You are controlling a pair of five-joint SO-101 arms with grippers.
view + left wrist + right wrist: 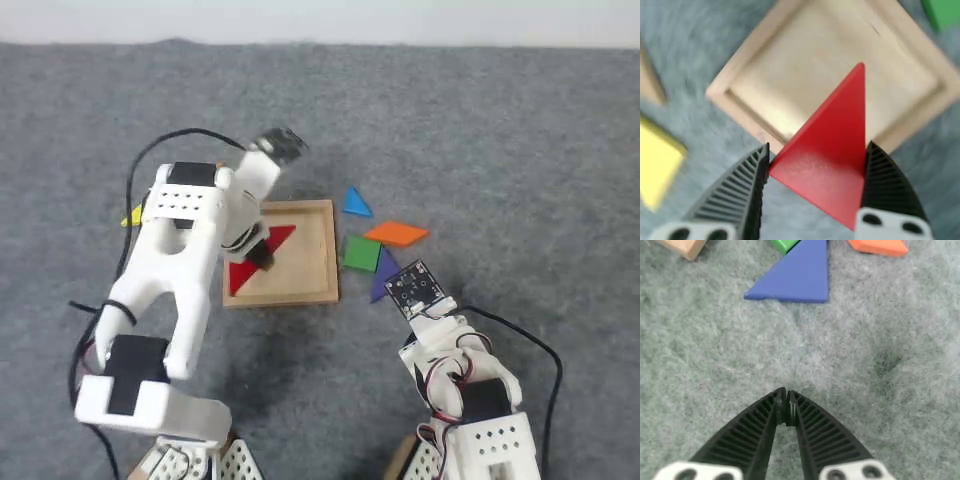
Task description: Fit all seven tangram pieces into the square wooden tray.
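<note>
Red triangle (832,145), flat and smooth, pinched at its edges between the left gripper's (818,150) ribbed black fingers, over the square wooden tray (722,87) with one corner past the rim. Left arm bent forward over the tray. Right gripper (785,395) low over the fuzzy grey worktop (900,365), fingers pressed together, near the blue triangle (800,277).

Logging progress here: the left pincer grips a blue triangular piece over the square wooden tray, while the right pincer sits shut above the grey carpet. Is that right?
Not quite. The left wrist view shows the left pincer gripping a red triangular piece, not a blue one, over the square wooden tray; the right pincer is shut above the grey carpet, as you said.
</note>
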